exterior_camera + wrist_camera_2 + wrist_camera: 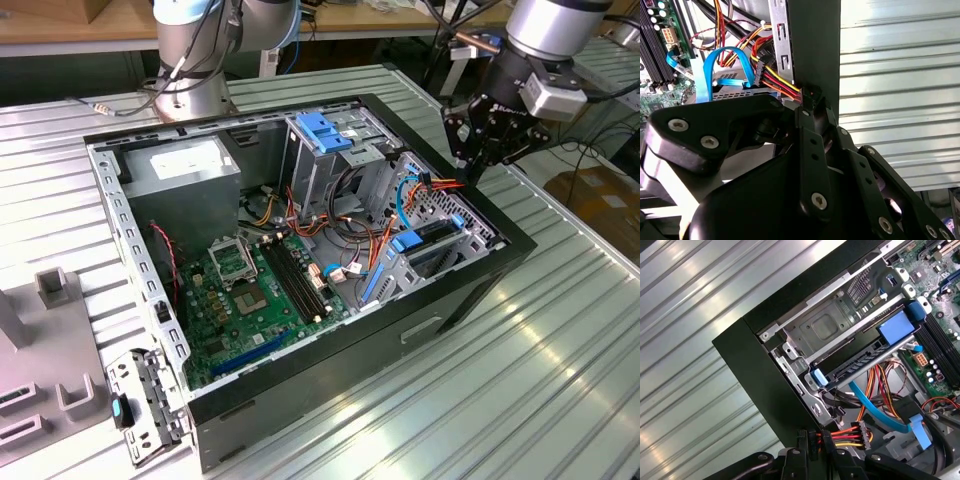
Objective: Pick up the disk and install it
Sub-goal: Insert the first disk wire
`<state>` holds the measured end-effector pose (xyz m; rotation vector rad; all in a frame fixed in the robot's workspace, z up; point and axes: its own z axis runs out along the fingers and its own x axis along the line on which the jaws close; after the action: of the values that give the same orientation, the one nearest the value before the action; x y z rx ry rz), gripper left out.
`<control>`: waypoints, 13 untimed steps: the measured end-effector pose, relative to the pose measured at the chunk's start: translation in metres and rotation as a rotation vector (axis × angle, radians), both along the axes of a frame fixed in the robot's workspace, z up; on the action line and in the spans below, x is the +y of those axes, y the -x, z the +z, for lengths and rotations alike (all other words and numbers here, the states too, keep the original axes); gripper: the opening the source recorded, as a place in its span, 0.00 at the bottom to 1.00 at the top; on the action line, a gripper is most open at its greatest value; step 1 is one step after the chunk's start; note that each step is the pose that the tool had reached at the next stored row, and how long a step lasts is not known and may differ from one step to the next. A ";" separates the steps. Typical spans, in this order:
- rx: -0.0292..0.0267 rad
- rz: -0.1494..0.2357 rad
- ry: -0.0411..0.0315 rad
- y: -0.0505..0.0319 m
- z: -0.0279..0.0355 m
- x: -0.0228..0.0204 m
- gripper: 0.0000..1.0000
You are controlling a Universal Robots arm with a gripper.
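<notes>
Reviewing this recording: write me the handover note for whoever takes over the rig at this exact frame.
Gripper: part open around the end of the red, yellow and orange wires, not yet closed on it, at the open computer case, near its corner on the exterior view's right.
Disk: apparently already slid into the drive bay, with blue frame ends showing. Its label is hidden, so this is not certain.
Done: disk seemingly seated.
Left: the plug is apart from the disk, not yet connected.
</notes>
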<state>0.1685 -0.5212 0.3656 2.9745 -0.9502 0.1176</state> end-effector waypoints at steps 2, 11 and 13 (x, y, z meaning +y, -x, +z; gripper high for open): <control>0.0000 0.000 0.0001 0.0000 -0.0001 0.0000 0.25; 0.0000 -0.006 0.0016 0.0000 0.0111 0.0000 0.17; 0.0000 -0.008 0.0024 0.0001 0.0114 0.0000 0.17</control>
<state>0.1684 -0.5212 0.3769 2.9682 -0.9610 0.1186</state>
